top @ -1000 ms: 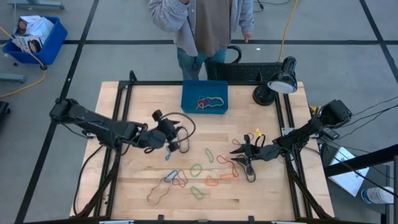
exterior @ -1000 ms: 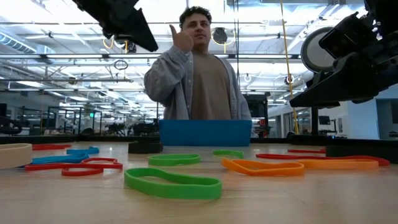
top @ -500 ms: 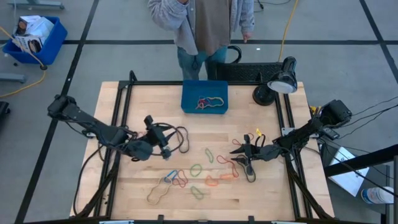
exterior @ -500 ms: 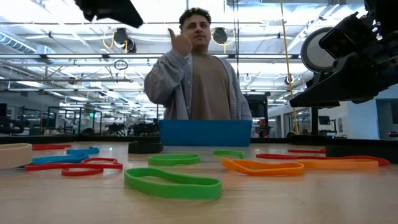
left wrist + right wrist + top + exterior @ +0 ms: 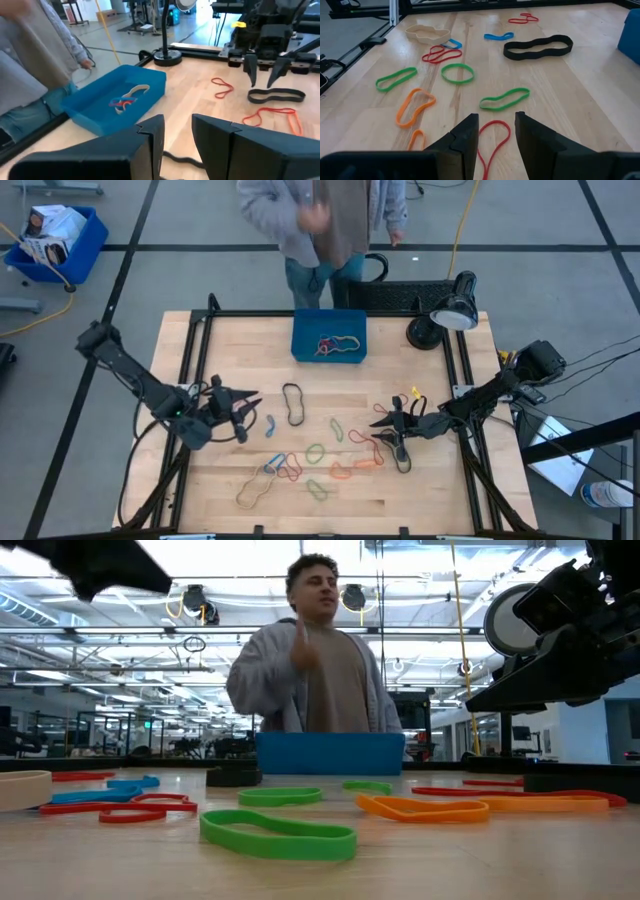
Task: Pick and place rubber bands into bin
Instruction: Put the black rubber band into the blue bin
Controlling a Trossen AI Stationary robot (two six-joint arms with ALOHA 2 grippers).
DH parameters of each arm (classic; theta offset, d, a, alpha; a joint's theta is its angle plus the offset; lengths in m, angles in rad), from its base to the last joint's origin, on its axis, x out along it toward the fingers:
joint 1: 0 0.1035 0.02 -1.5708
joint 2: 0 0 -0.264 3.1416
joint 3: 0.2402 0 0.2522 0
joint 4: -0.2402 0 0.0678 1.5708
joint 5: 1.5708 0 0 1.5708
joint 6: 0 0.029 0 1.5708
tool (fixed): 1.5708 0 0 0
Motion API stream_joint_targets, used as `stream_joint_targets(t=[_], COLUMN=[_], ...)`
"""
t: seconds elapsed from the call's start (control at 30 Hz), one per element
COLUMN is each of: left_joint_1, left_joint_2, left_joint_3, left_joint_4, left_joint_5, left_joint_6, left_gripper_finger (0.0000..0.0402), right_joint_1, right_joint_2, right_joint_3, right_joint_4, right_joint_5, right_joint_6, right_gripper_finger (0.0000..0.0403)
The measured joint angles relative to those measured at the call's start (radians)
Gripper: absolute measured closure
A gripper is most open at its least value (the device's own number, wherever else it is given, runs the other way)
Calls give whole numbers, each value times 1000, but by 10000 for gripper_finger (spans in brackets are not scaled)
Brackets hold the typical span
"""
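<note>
Loose rubber bands (image 5: 318,452) in red, orange, green, blue, black and tan lie scattered flat on the wooden desk (image 5: 420,490), most of them well in front of the bin (image 5: 329,337), on the side away from the person. The bin, a shallow blue tray, sits at the desk's far edge and already holds a few bands. One black band (image 5: 293,403) lies alone between the bin and the main scatter, its long axis pointing toward the bin. A red band (image 5: 492,137) lies just ahead of the right gripper (image 5: 496,131), its length running straight out from the gap between the parted fingers, which grasp nothing. The left gripper (image 5: 176,135) hovers well to the side of the bin, near the desk's left edge, fingers parted and empty, pointing toward the black band. The right arm looks nearer to a pick. A person (image 5: 312,650) stands beyond the bin. A black lamp (image 5: 445,315) stands beside the bin.
</note>
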Motion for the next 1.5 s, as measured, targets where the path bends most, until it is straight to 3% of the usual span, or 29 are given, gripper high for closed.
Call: stream_joint_targets(t=[0.23,0.5,0.67,0.73,0.87,0.97,1.07,1.3,1.5], left_joint_1=[-53,-86,-105,-106,-106,-106,-106,-106,-106], left_joint_2=[-83,-126,-127,-127,-127,-127,-127,-126,-126], left_joint_3=[-141,-172,-172,-172,-172,-173,-172,-172,-172], left_joint_4=[98,100,99,98,98,98,98,98,98], left_joint_5=[-25,-19,-18,-18,-7,7,7,7,7], left_joint_6=[-17,-17,-5,-3,-3,-3,-3,-5,-6], left_gripper_finger=[296,296,296,296,296,295,296,295,295], right_joint_1=[-20,-20,-68,-103,-159,-162,-162,-161,-153], right_joint_2=[0,0,0,0,0,0,0,-1,-4], right_joint_3=[0,0,1,1,0,0,0,3,62], right_joint_4=[143,240,55,-60,-213,-208,-212,-314,-475], right_joint_5=[-5,-149,-11,-3,-126,-267,-339,-340,-334], right_joint_6=[-38,-108,-37,3,112,121,124,122,119], right_gripper_finger=[284,284,292,296,301,293,271,196,193])
